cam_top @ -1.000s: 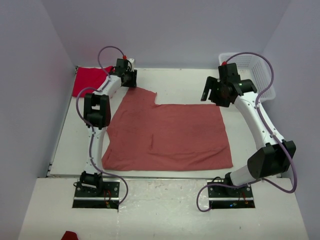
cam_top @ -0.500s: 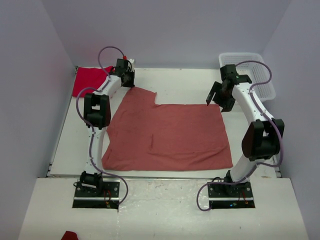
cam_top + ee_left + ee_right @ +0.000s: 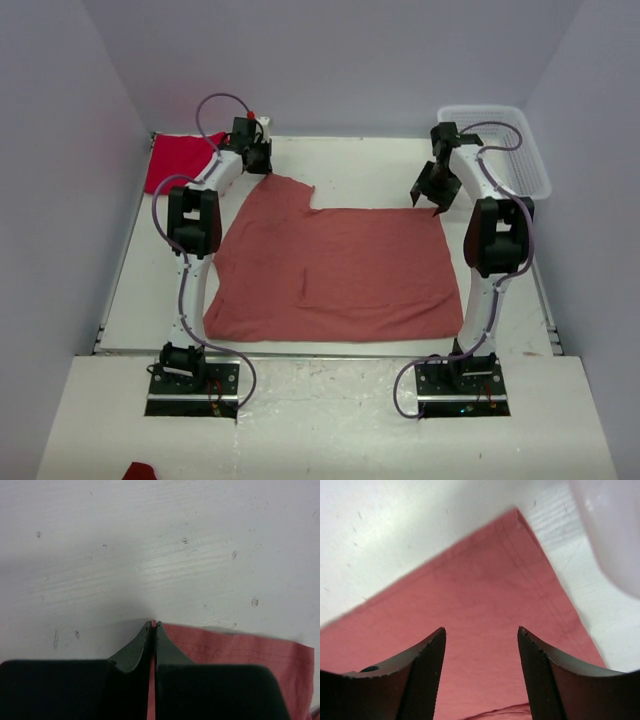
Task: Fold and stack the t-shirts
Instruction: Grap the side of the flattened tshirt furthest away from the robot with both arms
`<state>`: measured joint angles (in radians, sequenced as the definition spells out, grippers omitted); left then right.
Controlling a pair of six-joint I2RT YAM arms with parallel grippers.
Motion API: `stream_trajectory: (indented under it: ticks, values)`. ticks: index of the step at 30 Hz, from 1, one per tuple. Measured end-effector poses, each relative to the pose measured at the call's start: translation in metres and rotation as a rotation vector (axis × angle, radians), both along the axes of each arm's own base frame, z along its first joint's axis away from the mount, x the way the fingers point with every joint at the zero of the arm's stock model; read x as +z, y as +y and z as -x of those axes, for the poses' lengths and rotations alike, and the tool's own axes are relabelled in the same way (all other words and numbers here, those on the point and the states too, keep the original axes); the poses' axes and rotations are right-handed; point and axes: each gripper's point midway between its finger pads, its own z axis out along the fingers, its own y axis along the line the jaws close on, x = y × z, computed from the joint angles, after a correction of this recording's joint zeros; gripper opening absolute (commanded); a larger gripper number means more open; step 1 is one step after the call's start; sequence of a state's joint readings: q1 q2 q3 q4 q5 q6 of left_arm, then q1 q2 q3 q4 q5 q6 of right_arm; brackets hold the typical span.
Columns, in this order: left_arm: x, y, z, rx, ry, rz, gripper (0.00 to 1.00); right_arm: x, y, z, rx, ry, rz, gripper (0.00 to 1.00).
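Table (image 3: 370, 170): pink tee (image 3: 340, 270), red tee (image 3: 175, 160), basket (image 3: 530, 170).

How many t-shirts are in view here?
2. The pink tee lies spread flat mid-table; the red tee lies folded at the far left corner, partly behind the left arm.

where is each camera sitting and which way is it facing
Top external: above and behind the arms, looking down on the table; both arms show whole, with their bases nearest the camera.
Left wrist: on the left arm, looking down past the left gripper, which is shut on a corner of the salmon-pink t-shirt.
Right wrist: on the right arm, looking down through the open right gripper at another corner of that shirt; the basket is blurred at the edge.
Shared: all three views show the salmon-pink t-shirt; top external and right wrist both show the basket.
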<state>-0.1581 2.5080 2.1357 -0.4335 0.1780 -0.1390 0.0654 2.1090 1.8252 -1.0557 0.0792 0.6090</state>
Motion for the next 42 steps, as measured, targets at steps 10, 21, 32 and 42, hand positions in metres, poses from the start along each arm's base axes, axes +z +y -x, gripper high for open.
stream_trajectory:
  ticks: [10,21,32,42]
  values:
    - [0.007,0.005,0.002,0.019,-0.008,-0.02,0.0,-0.003,-0.015,-0.035,0.051,-0.007,0.03,0.68]
    - [0.009,0.049,0.001,0.122,-0.002,-0.06,0.0,-0.022,-0.02,-0.016,0.148,0.065,0.067,0.69]
    - [0.012,0.072,-0.002,0.175,-0.009,-0.089,0.0,-0.005,-0.019,-0.037,0.196,-0.002,0.07,0.69]
    - [0.008,0.072,0.001,0.169,0.003,-0.08,0.0,-0.017,-0.006,-0.066,0.252,-0.056,0.061,0.7]
